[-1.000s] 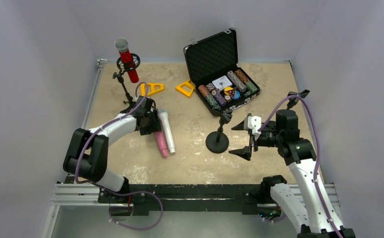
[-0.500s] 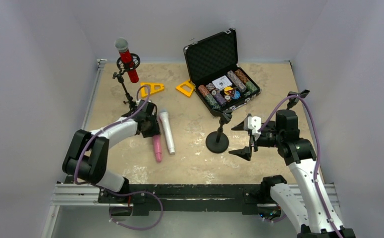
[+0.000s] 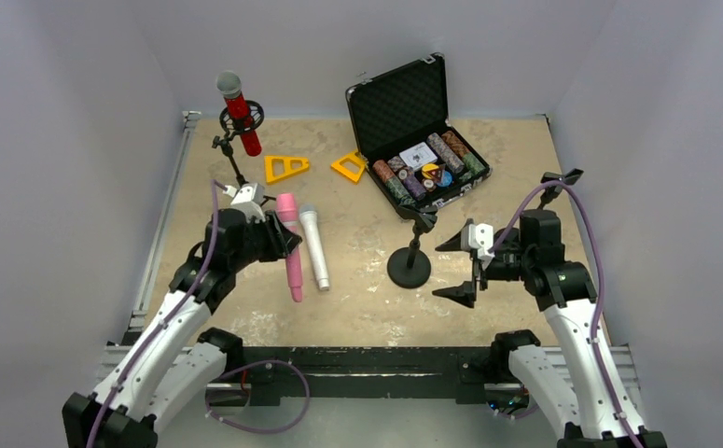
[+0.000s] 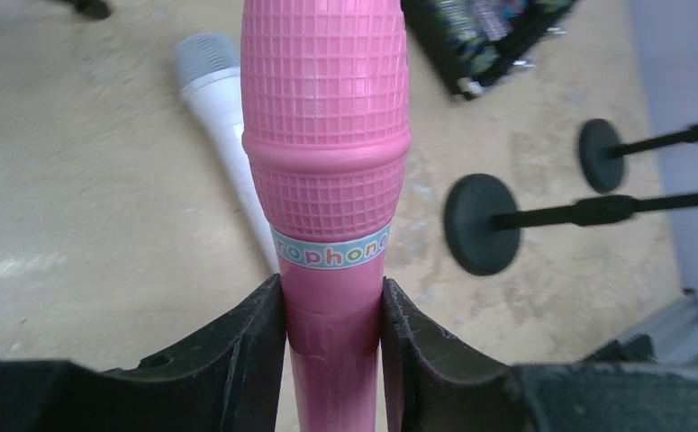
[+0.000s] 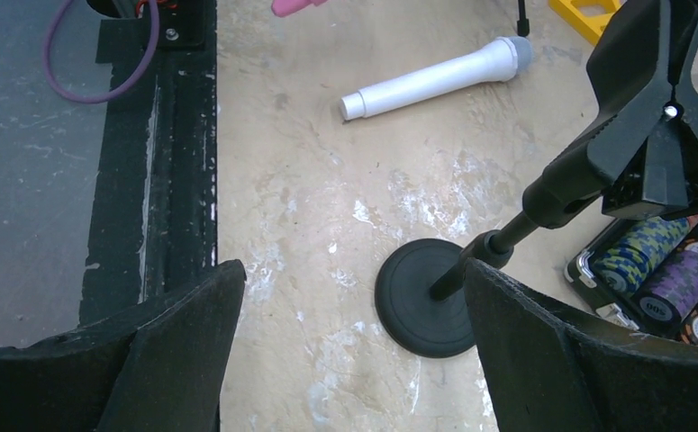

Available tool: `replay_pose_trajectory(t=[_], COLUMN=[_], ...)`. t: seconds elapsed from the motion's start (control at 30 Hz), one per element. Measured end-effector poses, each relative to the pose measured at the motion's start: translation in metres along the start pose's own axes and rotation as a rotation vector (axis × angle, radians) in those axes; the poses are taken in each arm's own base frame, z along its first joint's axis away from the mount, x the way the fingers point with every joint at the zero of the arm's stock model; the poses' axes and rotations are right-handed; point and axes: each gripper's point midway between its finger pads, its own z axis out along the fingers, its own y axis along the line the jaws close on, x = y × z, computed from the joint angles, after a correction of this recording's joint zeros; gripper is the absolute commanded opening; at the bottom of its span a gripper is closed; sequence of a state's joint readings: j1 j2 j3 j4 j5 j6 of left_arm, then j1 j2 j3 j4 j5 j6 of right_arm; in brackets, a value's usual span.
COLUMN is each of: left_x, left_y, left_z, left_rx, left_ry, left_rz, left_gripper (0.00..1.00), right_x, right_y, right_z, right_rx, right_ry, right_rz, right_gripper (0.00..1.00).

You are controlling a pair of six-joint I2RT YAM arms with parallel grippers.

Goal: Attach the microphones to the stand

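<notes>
Left wrist view: the pink microphone (image 4: 325,180) is clamped between the left fingers (image 4: 253,355). The white microphone (image 3: 314,246) is laid on the worktop (image 3: 357,308) at its upper left, and the right fingers (image 5: 178,346) are spread apart.

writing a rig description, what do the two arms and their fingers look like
The left arm and right arm match: white shells on the long links, black joints. A purple cable loops along each. The fingers are black, broad and wedge-shaped. A small green light shows on the right arm.
</notes>
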State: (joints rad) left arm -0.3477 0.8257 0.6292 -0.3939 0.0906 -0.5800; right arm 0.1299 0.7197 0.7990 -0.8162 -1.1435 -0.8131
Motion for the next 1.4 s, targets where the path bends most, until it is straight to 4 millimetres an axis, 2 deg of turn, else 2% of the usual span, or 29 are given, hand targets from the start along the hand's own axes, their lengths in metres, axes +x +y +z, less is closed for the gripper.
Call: replay_pose_trajectory(t=[0.13, 0.23, 0.33, 0.5, 0.6, 0.77, 0.87, 1.0, 1.2, 1.3, 1.4], left_x=[-0.02, -0.034, -0.05, -0.075, -0.086, -0.113, -0.124, -0.126, -0.12, -0.12, -0.123], left_y=[-0.048, -0.083, -0.12, -0.198, -0.243, -0.313, -0.346, -0.367, -0.383, -0.388, -0.391], left_z=[-0.03, -0.053, -0.079, -0.124, -0.144, -0.155, -0.155, -0.145, -0.131, -0.133, -0.135], left_rx=[0.256, 0.425, 0.569, 0.807, 0.92, 1.036, 1.085, 1.11, 1.119, 1.135, 1.141], left_ry=[-0.104, -0.169, -0.214, -0.261, -0.267, -0.308, -0.345, -0.378, -0.387, -0.396, -0.412], left_rz=[0.038, 0.082, 0.133, 0.23, 0.265, 0.289, 0.283, 0.256, 0.216, 0.2, 0.19], left_gripper=[0.0, 0.0, 0.0, 0.0, 0.0, 0.0, 0.0, 0.0, 0.0, 0.0, 0.0], right_x=[-0.002, -0.015, -0.036, -0.079, -0.099, -0.13, -0.155, -0.175, -0.187, -0.189, -0.188], right_y=[0.006, 0.011, 0.015, 0.017, 0.017, 0.008, -0.005, -0.015, -0.036, -0.045, -0.049], right_z=[-0.003, -0.009, -0.016, -0.023, -0.021, -0.018, -0.02, -0.02, -0.015, -0.01, -0.006], right_rx=[-0.018, -0.036, -0.059, -0.098, -0.125, -0.119, -0.078, -0.05, -0.007, -0.003, -0.013], right_ry=[0.012, 0.023, 0.014, -0.033, -0.055, -0.089, -0.125, -0.169, -0.2, -0.214, -0.226], right_rz=[-0.001, -0.014, -0.033, -0.041, -0.015, 0.058, 0.096, 0.159, 0.283, 0.34, 0.395], right_gripper=[0.93, 0.93, 0.93, 0.92, 0.92, 0.92, 0.91, 0.9, 0.87, 0.76, 0.53])
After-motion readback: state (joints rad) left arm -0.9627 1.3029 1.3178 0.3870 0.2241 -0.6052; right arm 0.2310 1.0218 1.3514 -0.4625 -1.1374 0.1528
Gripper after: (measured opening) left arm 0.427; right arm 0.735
